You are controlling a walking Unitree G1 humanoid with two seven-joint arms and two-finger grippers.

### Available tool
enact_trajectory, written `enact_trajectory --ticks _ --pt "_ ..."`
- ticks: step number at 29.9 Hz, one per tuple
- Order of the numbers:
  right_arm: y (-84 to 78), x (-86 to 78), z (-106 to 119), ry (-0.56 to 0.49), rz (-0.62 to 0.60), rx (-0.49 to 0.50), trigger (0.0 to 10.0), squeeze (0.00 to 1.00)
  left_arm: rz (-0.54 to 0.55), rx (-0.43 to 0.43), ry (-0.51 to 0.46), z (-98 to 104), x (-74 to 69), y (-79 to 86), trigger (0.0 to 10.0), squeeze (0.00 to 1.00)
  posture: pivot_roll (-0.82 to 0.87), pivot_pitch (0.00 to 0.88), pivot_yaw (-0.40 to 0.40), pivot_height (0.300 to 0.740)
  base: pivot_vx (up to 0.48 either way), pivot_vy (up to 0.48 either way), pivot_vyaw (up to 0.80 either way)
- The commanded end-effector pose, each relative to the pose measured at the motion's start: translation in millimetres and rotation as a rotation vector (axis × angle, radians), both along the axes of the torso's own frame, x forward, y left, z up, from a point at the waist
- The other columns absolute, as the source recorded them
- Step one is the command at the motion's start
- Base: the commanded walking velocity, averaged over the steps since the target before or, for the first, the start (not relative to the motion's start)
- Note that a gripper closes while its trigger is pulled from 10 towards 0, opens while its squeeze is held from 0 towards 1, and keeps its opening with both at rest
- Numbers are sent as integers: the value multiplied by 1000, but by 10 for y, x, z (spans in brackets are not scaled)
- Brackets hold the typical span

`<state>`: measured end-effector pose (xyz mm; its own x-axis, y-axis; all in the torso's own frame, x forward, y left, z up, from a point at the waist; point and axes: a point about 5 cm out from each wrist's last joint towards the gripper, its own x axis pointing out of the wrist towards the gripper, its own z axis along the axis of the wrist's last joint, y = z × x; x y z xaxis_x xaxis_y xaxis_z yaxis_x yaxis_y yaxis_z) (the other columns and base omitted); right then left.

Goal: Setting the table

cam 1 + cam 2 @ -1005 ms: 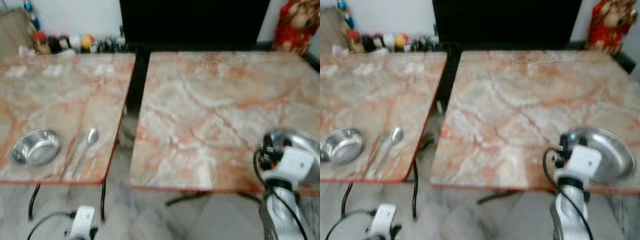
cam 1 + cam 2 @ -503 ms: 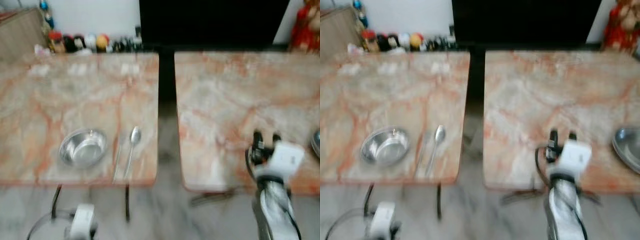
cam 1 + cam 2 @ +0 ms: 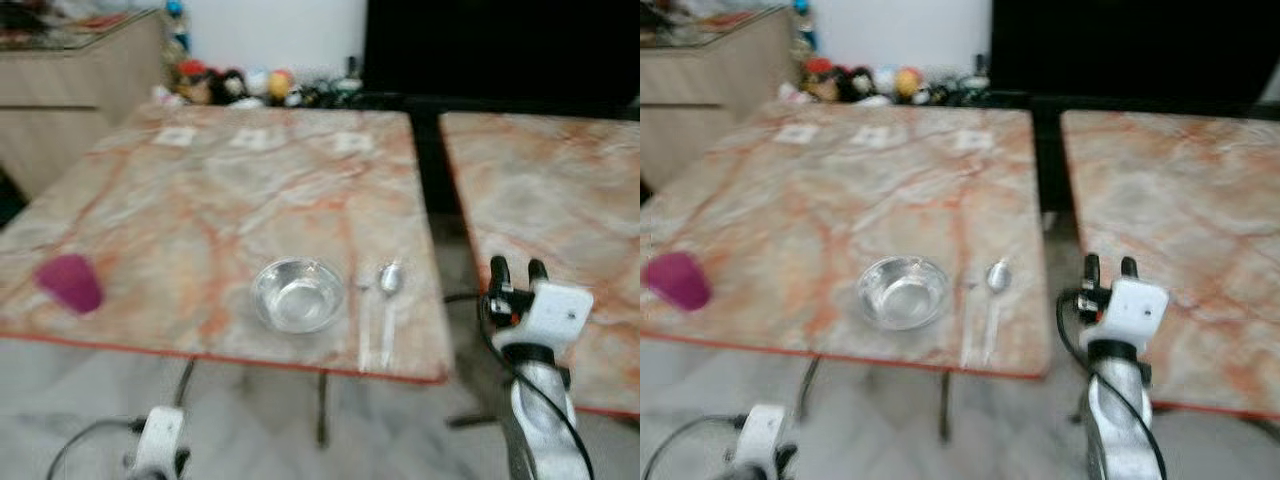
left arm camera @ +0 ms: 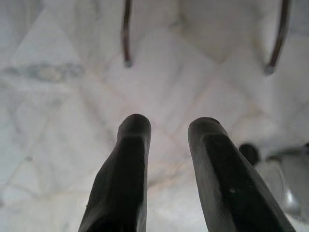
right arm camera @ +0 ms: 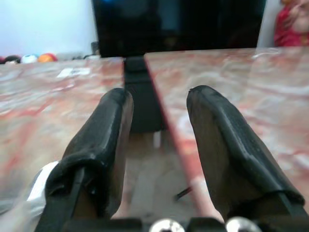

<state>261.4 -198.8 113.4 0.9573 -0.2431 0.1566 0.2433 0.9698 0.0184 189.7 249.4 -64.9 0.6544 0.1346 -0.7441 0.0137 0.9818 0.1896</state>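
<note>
A shiny steel bowl (image 3: 297, 293) sits near the front edge of the left marble table (image 3: 200, 190). Just right of it lie a fork (image 3: 364, 320) and a spoon (image 3: 389, 285), side by side. A magenta cup (image 3: 70, 282) stands at the table's front left. My right gripper (image 3: 514, 271) is raised in the gap between the two tables, open and empty, fingers pointing forward. In the right wrist view its fingers (image 5: 108, 140) frame that gap. My left gripper (image 4: 166, 133) hangs low over the floor, open and empty; its wrist (image 3: 160, 440) shows below the table edge.
A second marble table (image 3: 550, 200) stands to the right across a narrow gap. Small figurines (image 3: 240, 85) line the far wall, with a wooden counter (image 3: 70, 80) at the back left. Metal table legs (image 4: 126, 34) rise from the tiled floor.
The whole view has swung to the left: the bowl, fork and spoon now sit mid-frame, the magenta cup has come into view and the steel plate has left at the right.
</note>
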Motion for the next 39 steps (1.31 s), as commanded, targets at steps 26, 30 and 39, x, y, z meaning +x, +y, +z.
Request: enact_trajectory --ticks 26,30,39 --pt "32 34 62 -33 14 23 10000 0 -70 30 -27 50 92 -26 10000 0 43 27 -12 740 0 166 0" --pt "37 36 58 -32 14 26 10000 0 -70 29 -28 49 94 -31 10000 0 43 27 -12 740 0 -480 0" --pt "89 58 -18 22 40 64 10000 0 -56 24 -32 52 101 -34 10000 0 41 27 -13 740 0 -53 0"
